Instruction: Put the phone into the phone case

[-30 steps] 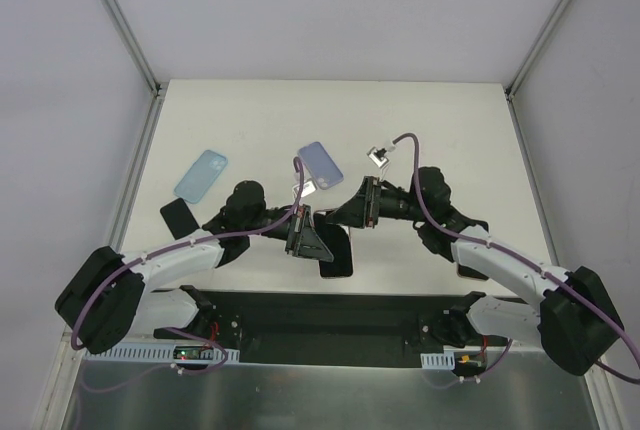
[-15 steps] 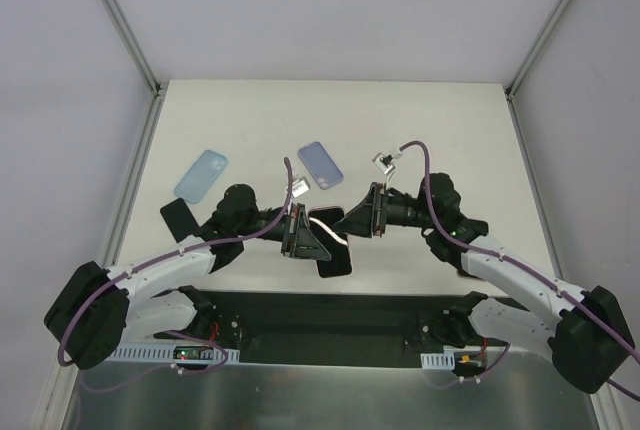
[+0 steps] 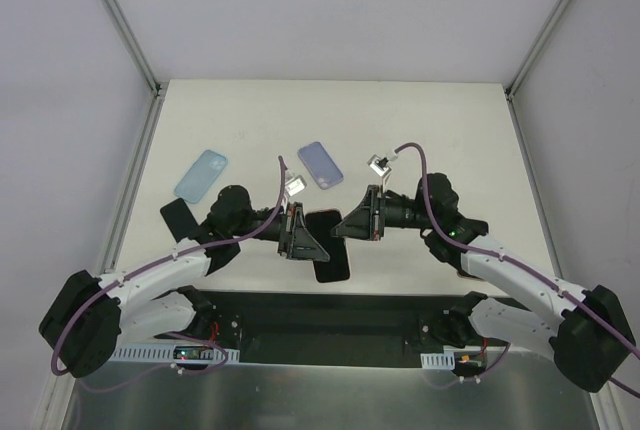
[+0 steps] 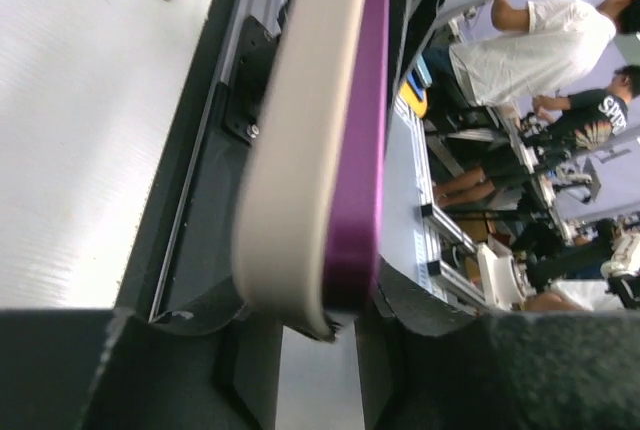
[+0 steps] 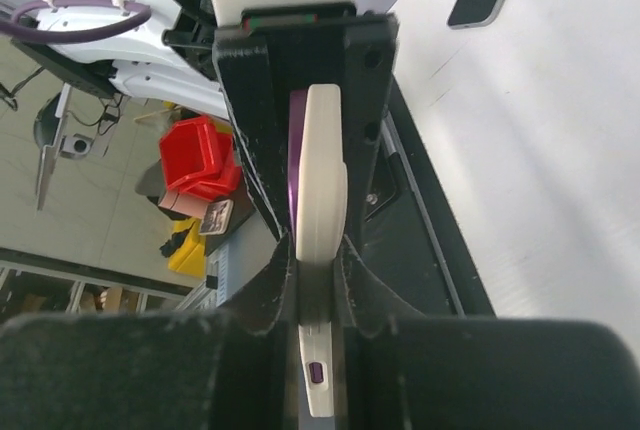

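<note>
Phone – purple edge against a cream case – sits betw. both grippers, over the near edge of the table. Right gripper is narrow, pinching it. Left gripper flanks its end – grip can't be told. Dark phone is half hidden under the left arm. White tabletop, grey walls. People and a red bin show blurred in the bkgd.
</note>
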